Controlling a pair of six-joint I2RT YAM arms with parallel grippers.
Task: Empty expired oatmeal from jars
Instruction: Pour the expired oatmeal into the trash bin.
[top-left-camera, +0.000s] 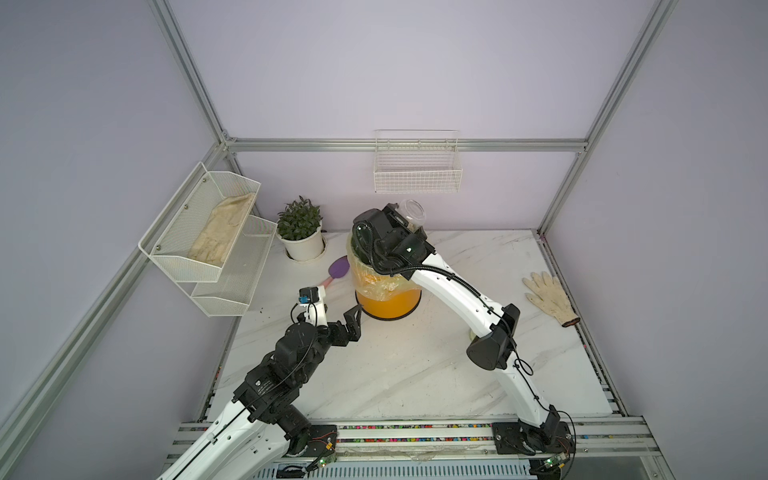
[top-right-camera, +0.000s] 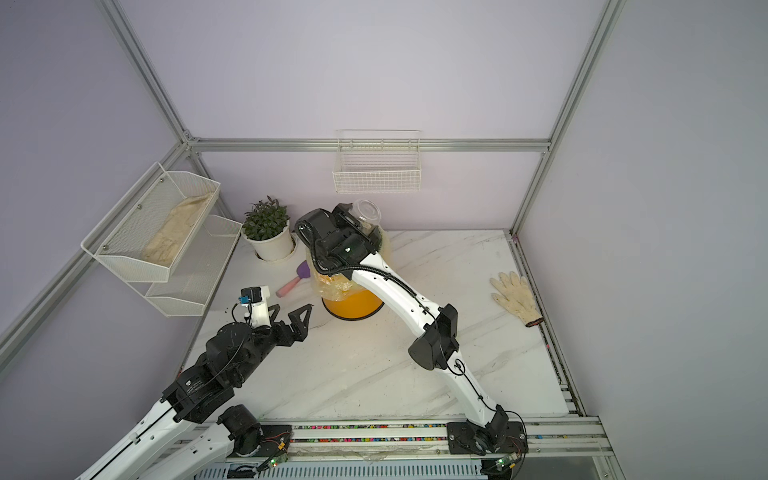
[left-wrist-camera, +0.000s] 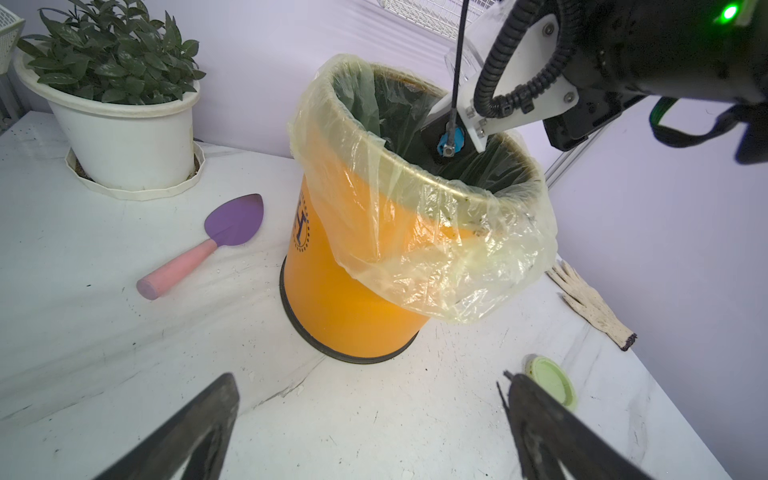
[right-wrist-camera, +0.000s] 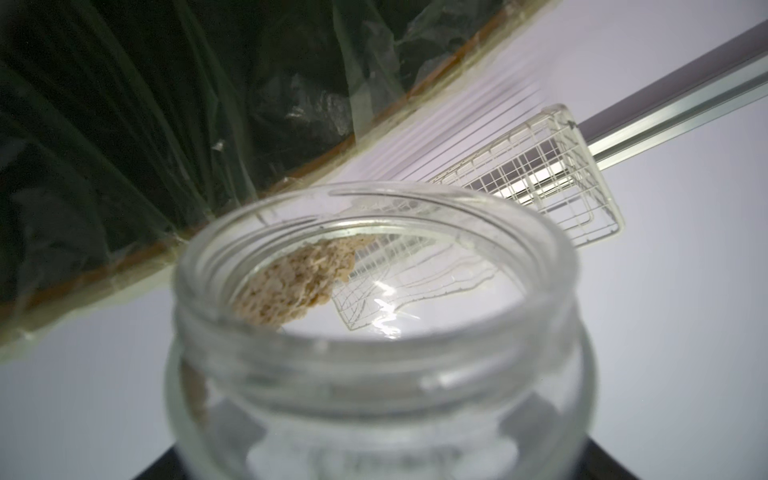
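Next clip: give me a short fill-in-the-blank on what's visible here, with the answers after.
1. The jar is held in the gripper on the robot's ____ side.
2. The jar's pale green lid lies on the ____.
3. The trowel has a purple blade and a ____ handle.
4. The left gripper is ____ and holds nothing.
Missing words: right; table; pink; open.

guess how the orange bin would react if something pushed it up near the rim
The orange bin looks tall and narrower at its base than its rim, so a high push would likely tip it rather than slide it. Its loose plastic liner would probably crumple and slip first. Its fill can't be seen, so weight is uncertain.
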